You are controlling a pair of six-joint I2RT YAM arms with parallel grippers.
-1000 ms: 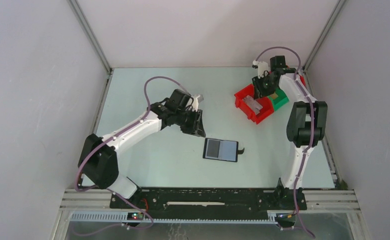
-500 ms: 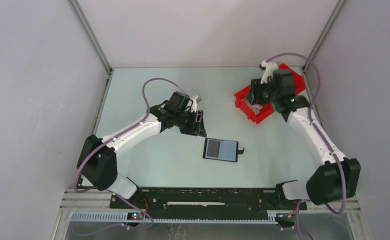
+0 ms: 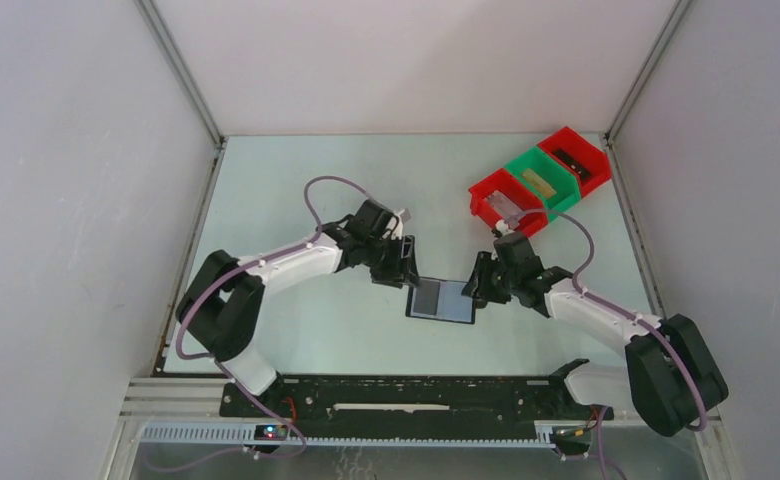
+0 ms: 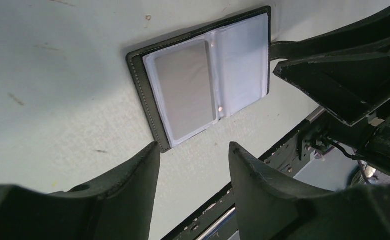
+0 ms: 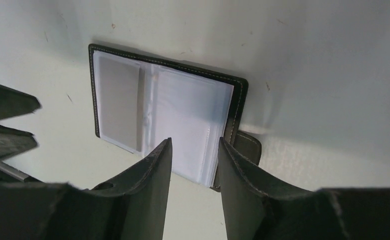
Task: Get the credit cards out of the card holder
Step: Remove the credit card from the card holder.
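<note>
The card holder [image 3: 442, 299] lies open and flat on the table, with its strap tab [image 5: 246, 145] at its right edge. A grey credit card [image 4: 184, 90] sits in a clear sleeve on one half; it also shows in the right wrist view [image 5: 118, 102]. The other half shows pale empty-looking sleeves [image 5: 188, 125]. My left gripper [image 3: 407, 272] is open and empty at the holder's far left corner [image 4: 193, 152]. My right gripper [image 3: 479, 286] is open and empty, low over the holder's right edge [image 5: 194, 146], touching nothing that I can see.
Three joined bins stand at the back right: a red one [image 3: 486, 190] with a grey card-like piece, a green one [image 3: 526, 160] and a far red one [image 3: 596, 152]. The black rail [image 3: 416, 395] runs along the near table edge.
My right arm has swung from the bins down to the holder's right edge. My left gripper has moved closer to the holder's left corner. The holder has not moved.
</note>
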